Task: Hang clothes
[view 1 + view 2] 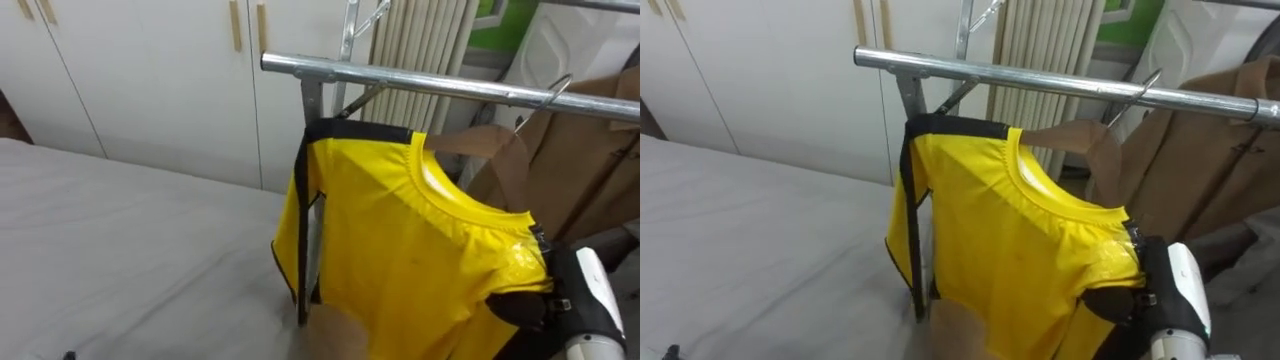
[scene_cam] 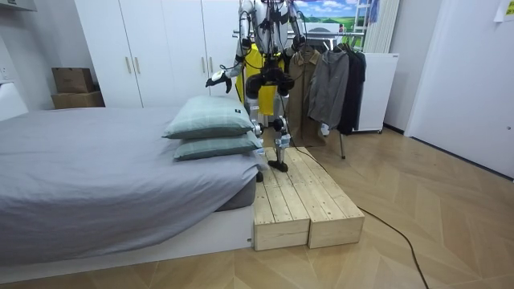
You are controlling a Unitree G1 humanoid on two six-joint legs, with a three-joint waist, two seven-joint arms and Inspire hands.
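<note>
A yellow shirt (image 1: 410, 250) with black trim hangs on a brown hanger (image 1: 470, 140) just below the metal rail (image 1: 400, 75). The hanger's wire hook (image 1: 556, 90) reaches up to the rail; whether it rests on it I cannot tell. My right hand (image 1: 520, 305) comes in from the lower right, its dark fingers curled on the shirt's shoulder. In the room view the shirt (image 2: 254, 60) shows in front of my body, and my left hand (image 2: 214, 80) is held out over the bed.
A brown coat (image 1: 590, 140) hangs on the rail to the right, with darker garments (image 2: 337, 80) further along. The grey bed (image 1: 120, 230) lies at my left with two pillows (image 2: 209, 120). White wardrobe doors (image 1: 150, 70) stand behind. I stand on a wooden platform (image 2: 301, 201).
</note>
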